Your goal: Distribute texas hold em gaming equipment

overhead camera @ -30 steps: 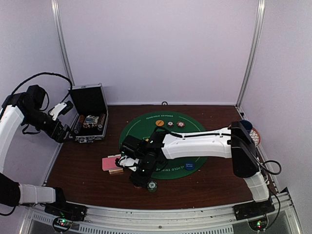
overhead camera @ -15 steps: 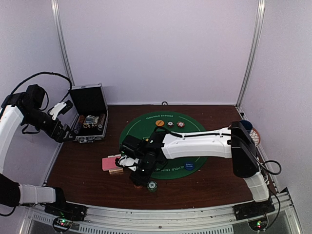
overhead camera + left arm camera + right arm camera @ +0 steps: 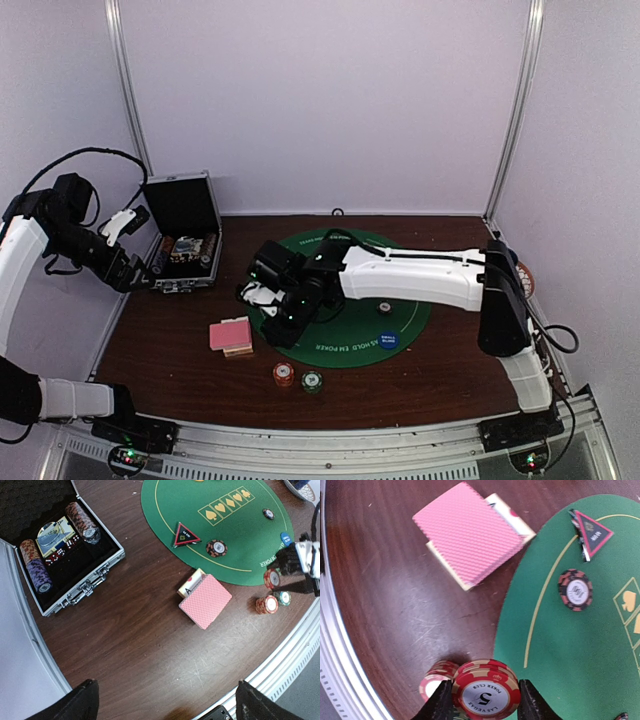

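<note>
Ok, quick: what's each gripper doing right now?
Left gripper: open, holding nothing.
Right gripper: closed on a stack of red poker chips.

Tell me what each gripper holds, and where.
Right gripper: a stack of red poker chips, pinched at opposite sides of its rim between the fingers. Left gripper: open, holding nothing.
</note>
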Motion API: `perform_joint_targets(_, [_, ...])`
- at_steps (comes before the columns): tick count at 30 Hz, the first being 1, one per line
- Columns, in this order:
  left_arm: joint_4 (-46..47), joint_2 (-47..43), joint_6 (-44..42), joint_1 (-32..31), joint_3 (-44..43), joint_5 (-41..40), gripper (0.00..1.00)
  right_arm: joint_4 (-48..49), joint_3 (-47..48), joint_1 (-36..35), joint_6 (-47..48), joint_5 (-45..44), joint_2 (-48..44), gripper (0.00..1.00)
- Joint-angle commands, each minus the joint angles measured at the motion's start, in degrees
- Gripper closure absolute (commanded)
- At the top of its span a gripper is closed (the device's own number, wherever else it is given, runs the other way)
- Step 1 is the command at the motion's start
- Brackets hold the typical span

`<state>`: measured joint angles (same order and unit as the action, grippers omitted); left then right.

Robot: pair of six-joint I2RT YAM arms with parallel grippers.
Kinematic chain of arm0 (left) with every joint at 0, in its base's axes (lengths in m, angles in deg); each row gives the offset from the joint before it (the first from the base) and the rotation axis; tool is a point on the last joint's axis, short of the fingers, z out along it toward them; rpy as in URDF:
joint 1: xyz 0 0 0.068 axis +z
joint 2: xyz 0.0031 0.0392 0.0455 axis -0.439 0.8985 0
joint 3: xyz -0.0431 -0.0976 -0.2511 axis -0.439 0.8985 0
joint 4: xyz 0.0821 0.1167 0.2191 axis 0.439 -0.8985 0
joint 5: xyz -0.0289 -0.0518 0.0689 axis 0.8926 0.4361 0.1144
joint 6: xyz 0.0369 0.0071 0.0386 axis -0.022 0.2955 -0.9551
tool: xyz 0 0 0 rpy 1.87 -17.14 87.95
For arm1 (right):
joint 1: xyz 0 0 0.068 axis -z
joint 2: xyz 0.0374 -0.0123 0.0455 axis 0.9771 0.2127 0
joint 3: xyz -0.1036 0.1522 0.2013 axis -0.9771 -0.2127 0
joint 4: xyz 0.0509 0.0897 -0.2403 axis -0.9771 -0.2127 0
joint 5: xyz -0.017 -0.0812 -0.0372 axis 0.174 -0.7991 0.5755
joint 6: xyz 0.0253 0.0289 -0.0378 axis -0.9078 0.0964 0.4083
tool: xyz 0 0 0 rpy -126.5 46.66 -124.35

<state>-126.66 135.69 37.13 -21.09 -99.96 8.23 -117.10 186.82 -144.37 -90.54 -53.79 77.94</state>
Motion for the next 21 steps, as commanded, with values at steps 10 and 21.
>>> perform_joint_targets(10, [0.24,-0.36,-0.64,0.32,-1.08,-0.12,0.02,0.93,9.84,10.03,-4.71,-6.0,7.96,0.91])
perform_joint_targets(21, [0.24,0.11,-0.64,0.32,-0.7,0.67,0.03,5.42,15.99,14.01,-8.06,-7.88,16.42,0.91])
